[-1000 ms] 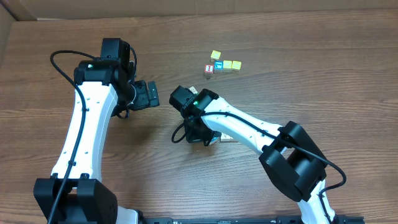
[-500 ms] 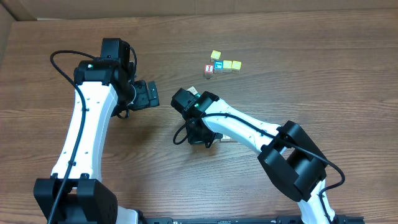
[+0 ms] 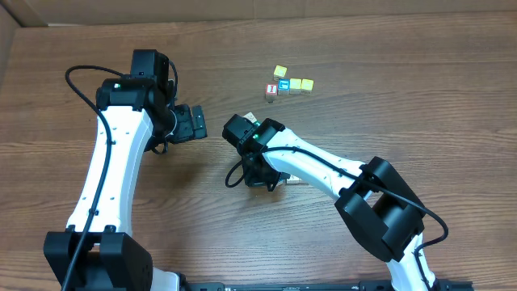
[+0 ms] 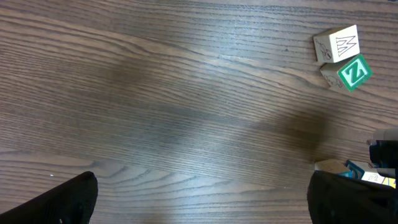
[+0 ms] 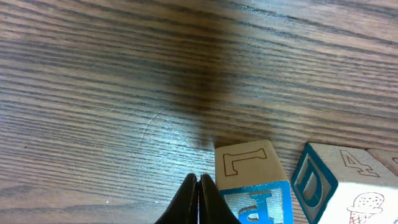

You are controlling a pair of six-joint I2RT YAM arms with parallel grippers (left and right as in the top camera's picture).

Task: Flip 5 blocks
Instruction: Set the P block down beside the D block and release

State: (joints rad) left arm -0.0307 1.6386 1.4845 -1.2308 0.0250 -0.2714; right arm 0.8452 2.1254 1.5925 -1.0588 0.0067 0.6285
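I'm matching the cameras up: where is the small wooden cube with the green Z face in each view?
Overhead: not visible, probably hidden under the white right arm.
Left wrist: small wooden green Z cube, upper right, just below a cream zigzag-marked cube.
Right wrist: not in it.
Shared landmark: the shut right claw, in all three views.

My right gripper point(image 5: 198, 198) sits near the middle, its fingertips pressed together with nothing between them, low over the wooden table point(image 5: 93, 93). Just right of the tips stands a block with an outlined L point(image 5: 249, 160) on top and a blue face below. Just beside it, further right, a second block point(image 5: 339, 177) shows a blue D, a 4 and an ice-cream drawing.
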